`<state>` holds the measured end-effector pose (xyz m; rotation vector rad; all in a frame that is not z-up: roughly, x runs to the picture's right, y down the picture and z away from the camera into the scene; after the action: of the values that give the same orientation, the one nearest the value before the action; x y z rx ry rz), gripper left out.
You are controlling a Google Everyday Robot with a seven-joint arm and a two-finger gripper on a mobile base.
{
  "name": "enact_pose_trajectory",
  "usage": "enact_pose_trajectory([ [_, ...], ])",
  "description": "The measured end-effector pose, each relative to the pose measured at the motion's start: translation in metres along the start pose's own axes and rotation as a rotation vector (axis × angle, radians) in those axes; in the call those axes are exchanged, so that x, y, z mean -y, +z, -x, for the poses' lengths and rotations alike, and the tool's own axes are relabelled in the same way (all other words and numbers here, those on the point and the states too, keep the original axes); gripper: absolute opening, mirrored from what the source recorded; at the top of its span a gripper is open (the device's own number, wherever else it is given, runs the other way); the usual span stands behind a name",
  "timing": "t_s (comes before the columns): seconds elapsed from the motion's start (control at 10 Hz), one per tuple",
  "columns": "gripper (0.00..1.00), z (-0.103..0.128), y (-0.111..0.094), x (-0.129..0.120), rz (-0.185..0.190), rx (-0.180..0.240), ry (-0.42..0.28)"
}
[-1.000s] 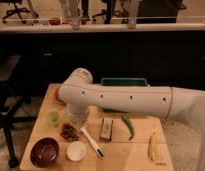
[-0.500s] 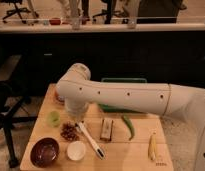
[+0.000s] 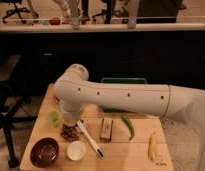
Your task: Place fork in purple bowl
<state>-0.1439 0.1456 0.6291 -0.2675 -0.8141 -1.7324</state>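
1. The wooden table (image 3: pixel 141 150) sits before dark counters.
2. My gripper (image 3: pixel 71 120), closed and holding nothing I can see, hangs near the left edge.
3. I see no fork; the bowl (image 3: pixel 44 151) waits at the front-left corner.
4. Next I must find the fork.

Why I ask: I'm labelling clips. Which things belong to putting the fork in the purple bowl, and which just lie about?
Job: purple bowl, front left; fork, not to be seen; gripper, shut, below the arm over the table's left side.

Lying about: white bowl, white-handled utensil, reddish heap, green fruit, brown block, green pepper, yellow item, green tray.
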Motion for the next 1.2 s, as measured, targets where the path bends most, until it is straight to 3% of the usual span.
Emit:
enact_pose_trajectory([
  [0.4,0.0,0.023,0.0,0.045,-0.156,0.087,-0.076],
  [0.7,0.0,0.028,0.02,0.064,-0.226,0.183,-0.095],
  [1.2,0.0,0.037,0.085,0.069,-0.22,0.357,-0.086],
])
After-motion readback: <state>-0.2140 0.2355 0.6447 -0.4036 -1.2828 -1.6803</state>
